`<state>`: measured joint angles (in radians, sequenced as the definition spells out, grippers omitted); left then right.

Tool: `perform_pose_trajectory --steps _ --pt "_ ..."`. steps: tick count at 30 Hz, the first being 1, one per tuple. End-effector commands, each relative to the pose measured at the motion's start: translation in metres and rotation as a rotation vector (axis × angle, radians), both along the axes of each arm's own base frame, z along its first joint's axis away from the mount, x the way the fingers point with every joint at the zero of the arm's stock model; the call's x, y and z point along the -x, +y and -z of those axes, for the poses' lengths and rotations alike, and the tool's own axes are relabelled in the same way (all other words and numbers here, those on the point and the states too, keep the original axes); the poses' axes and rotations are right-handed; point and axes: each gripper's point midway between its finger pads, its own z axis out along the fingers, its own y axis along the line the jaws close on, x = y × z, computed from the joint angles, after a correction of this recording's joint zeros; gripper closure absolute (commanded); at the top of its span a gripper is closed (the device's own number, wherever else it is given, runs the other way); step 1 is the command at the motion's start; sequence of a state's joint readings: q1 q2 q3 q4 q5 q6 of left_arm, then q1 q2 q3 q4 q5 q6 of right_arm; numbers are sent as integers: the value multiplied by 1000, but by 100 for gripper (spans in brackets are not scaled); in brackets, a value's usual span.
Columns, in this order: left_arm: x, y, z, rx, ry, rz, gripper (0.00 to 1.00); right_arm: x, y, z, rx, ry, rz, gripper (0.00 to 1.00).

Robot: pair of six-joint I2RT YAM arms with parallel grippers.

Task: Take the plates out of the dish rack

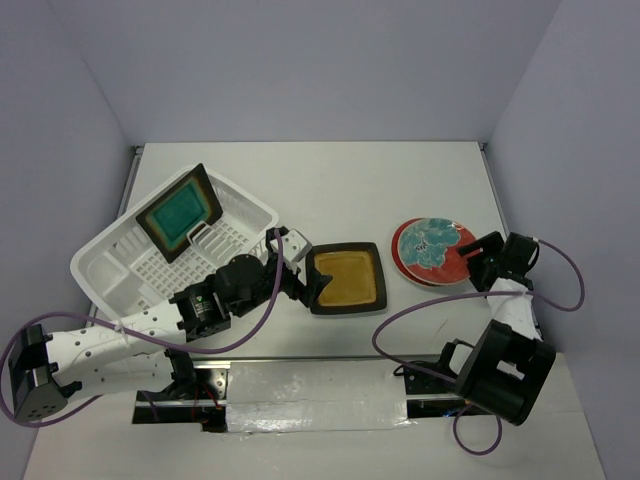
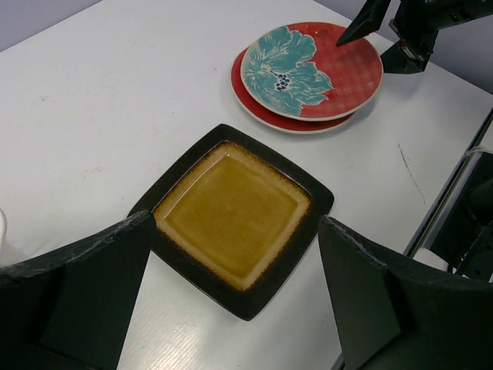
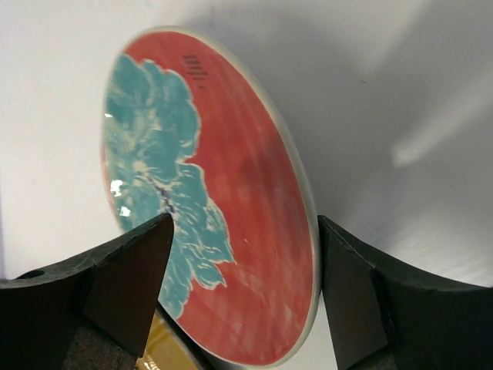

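— Where are the plates?
— A teal plate [image 1: 180, 212] stands tilted in the rack [image 1: 145, 272], at its far end. The yellow plate [image 1: 347, 278] lies flat on the bench [image 1: 330, 190], just right of the rack. Two red plates [image 1: 432, 250] sit stacked further right, well apart from the rack.
— And the tools?
— The left tool [image 1: 303, 283] is spread wide, high above the yellow plate's rack-side edge, gripping nothing. The right tool [image 3: 243, 231] is parted around the top red plate's rim, on the side away from the rack.
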<state>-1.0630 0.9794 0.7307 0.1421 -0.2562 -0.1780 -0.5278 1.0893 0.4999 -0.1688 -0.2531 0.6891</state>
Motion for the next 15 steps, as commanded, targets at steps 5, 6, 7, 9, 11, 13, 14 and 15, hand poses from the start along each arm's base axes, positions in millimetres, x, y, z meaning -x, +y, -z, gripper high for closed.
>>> perform_pose_trajectory --steps 5,6,7,9,11,13,14,15 --pt "3 -4 -20 53 -48 29 1 -8 -9 -4 97 79 18 20" --pt "3 -4 -22 57 -49 30 1 -8 -8 -1 102 101 16 19" --pt "4 -4 -22 57 -48 31 1 -8 -6 0 104 115 14 19" --pt "4 -4 -22 59 -49 33 0 -9 -6 2 114 123 15 19" --pt "5 -3 -23 63 -51 34 1 -10 -4 4 126 124 10 18" --pt "5 -3 -24 64 -52 34 0 -15 3 5 149 133 -13 17" --pt "5 -3 -23 62 -52 36 1 -15 4 7 160 148 -11 17" --pt "5 -3 -23 59 -51 36 1 -15 6 12 153 163 -18 17"
